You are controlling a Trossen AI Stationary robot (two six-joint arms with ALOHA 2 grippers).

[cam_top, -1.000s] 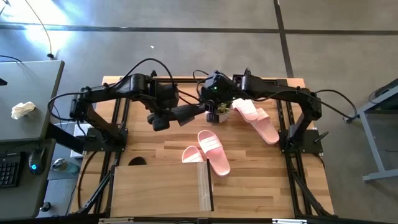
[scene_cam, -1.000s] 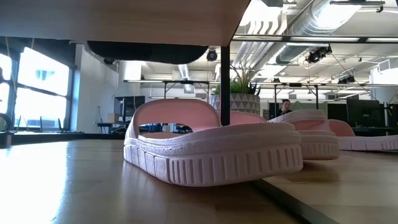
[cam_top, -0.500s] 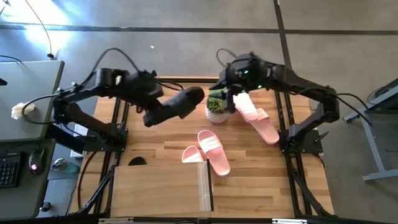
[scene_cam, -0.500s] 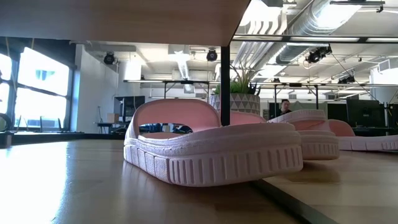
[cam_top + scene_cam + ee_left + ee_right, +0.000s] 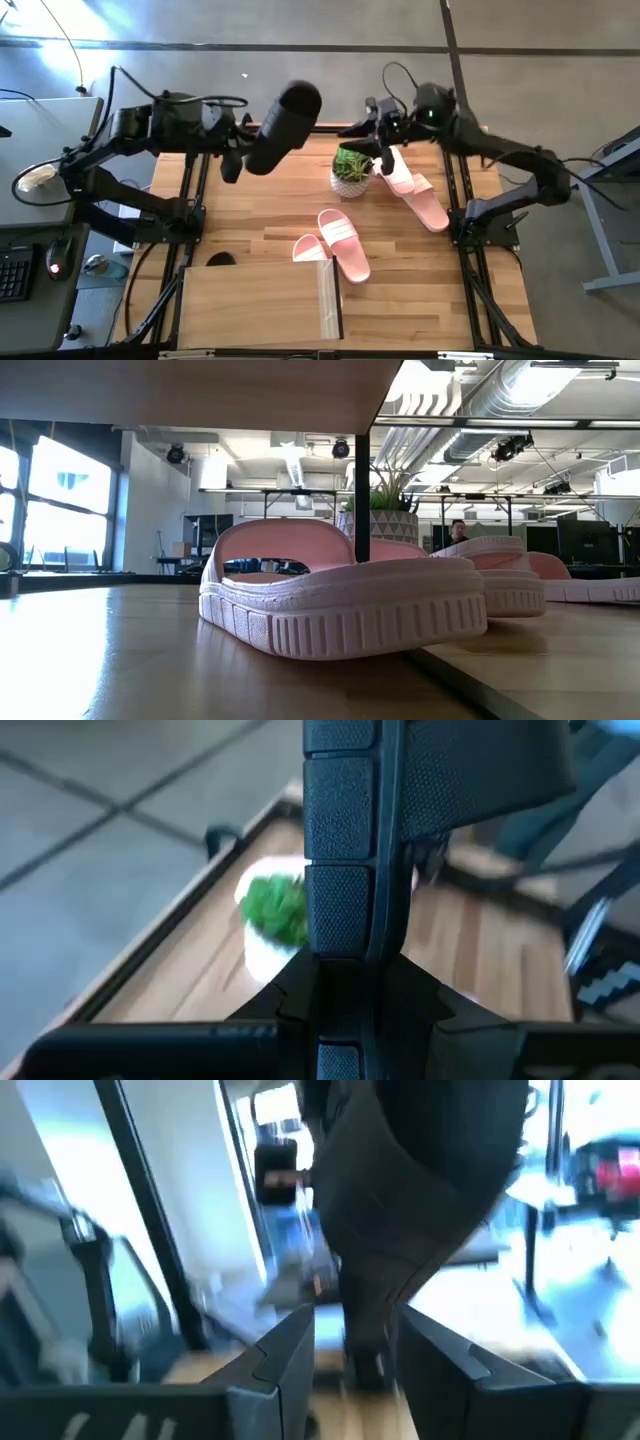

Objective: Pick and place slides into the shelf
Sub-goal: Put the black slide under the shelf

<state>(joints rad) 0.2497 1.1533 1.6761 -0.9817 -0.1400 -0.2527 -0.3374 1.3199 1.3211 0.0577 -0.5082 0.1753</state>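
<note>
Low view puts you right by a pink slide (image 5: 340, 600) lying on the table (image 5: 400, 300), just under the edge of the shelf (image 5: 255, 300). In the high view, the shelf sits at the near edge of the table. A second black slide (image 5: 220, 260) peeks out at the shelf's far edge. The first pink slide has a pink twin (image 5: 345, 245) beside it. Farther back stands the small plant (image 5: 350, 170). Two more pink slides (image 5: 415, 192) lie just to its right. Your left gripper (image 5: 235, 152) is up in the air over the far left corner, clamped tight on a black slide (image 5: 280, 122). Your right gripper (image 5: 383, 125) hangs above the plant. It is part open.
</note>
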